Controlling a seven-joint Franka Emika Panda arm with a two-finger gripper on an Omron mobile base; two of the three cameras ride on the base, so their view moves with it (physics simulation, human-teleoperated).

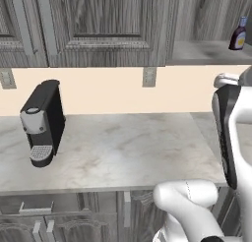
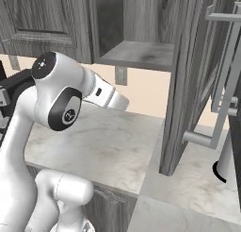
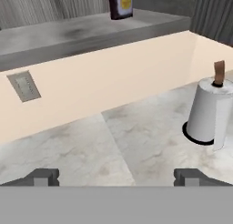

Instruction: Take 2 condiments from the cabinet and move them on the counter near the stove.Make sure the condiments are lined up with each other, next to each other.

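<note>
Left base view: the purple-blue bottle (image 1: pixel 238 34) with its yellow label stands upright on the open cabinet's (image 1: pixel 206 51) shelf, toward the shelf's right end. Below it the counter (image 1: pixel 123 147) carries a black coffee machine (image 1: pixel 43 123) near its left edge, and an outlet (image 1: pixel 149 76) sits on the wall under the closed doors. Right base view: the cabinet door (image 2: pixel 188 80) hangs swung open over the counter (image 2: pixel 108 146), and the shelf (image 2: pixel 141 54) is bare in the part seen here. Hand view: the gripper (image 3: pixel 116 177) has its fingers spread wide with nothing between them, high above the counter (image 3: pixel 136 145). The bottle (image 3: pixel 120 3) stands about midway back on the shelf, well apart from the fingers, and a paper towel roll (image 3: pixel 209 111) stands on the counter toward its right end.
</note>
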